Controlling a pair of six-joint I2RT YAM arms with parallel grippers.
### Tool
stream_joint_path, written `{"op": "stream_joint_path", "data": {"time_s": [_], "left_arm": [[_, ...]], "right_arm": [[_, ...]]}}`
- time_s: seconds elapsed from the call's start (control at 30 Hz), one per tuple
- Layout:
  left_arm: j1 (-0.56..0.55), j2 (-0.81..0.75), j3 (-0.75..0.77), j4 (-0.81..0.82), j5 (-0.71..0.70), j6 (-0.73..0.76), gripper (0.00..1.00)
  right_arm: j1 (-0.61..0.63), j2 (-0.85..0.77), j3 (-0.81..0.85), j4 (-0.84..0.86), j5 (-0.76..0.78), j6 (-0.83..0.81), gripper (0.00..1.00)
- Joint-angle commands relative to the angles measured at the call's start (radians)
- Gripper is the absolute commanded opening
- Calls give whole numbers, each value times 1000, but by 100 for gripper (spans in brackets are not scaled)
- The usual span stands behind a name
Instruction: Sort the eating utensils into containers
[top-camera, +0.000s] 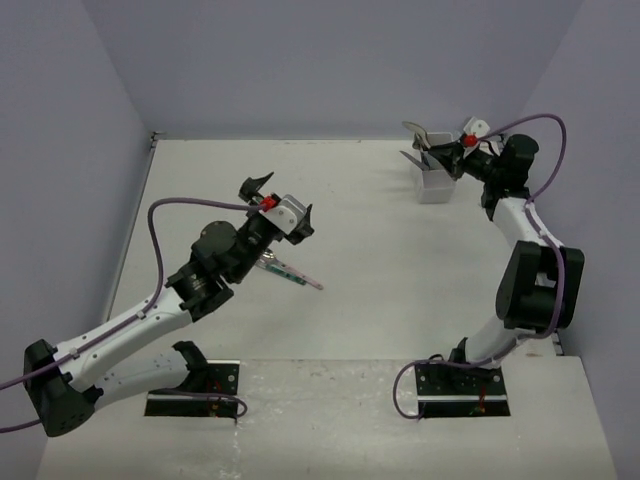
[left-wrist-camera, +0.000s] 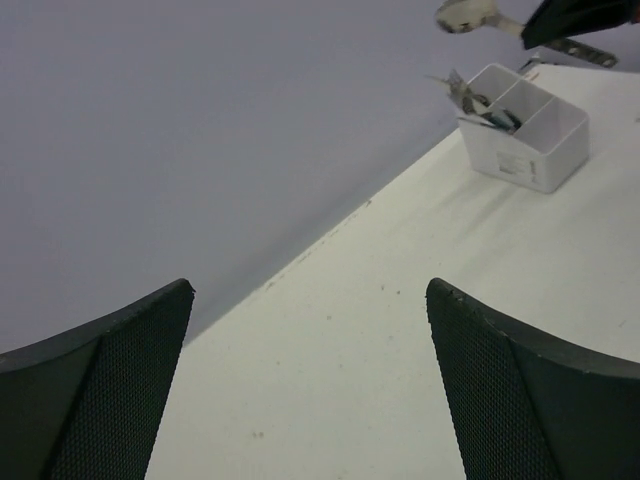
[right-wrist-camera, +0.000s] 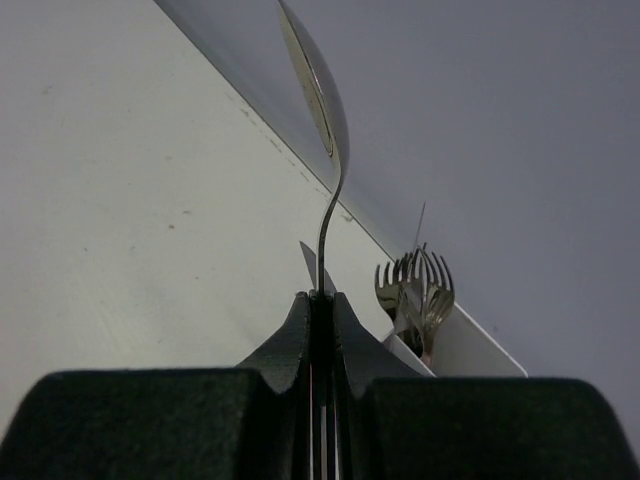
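Clamping shiny metal spoon by its handle in right tool, just by white rectangular plastic cutlery holder; holding left tool wide apart above slim pink-handled utensil on worktop.

I can read no text, label, brand, number or sign in any of my three views. The white holder has a label on one wall that I can't read, and the spoon carries no mark that I can make out.
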Motion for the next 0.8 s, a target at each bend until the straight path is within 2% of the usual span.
{"op": "stream_joint_path", "data": {"time_s": [0.0, 0.13, 0.47, 0.6, 0.77], "left_arm": [[96, 34, 8, 74, -79, -196, 100], [175, 91, 11, 54, -144, -267, 100], [218, 151, 11, 28, -194, -326, 100], [230, 173, 25, 13, -214, -335, 100], [248, 198, 42, 13, -223, -352, 100]], "right_arm": [[-36, 89, 24, 321, -143, -2, 0], [-67, 191, 127, 317, -252, 16, 0], [-73, 407, 337, 255, -381, -37, 2], [-81, 458, 359, 266, -394, -34, 2], [-96, 502, 302, 493, -430, 149, 2]]}}
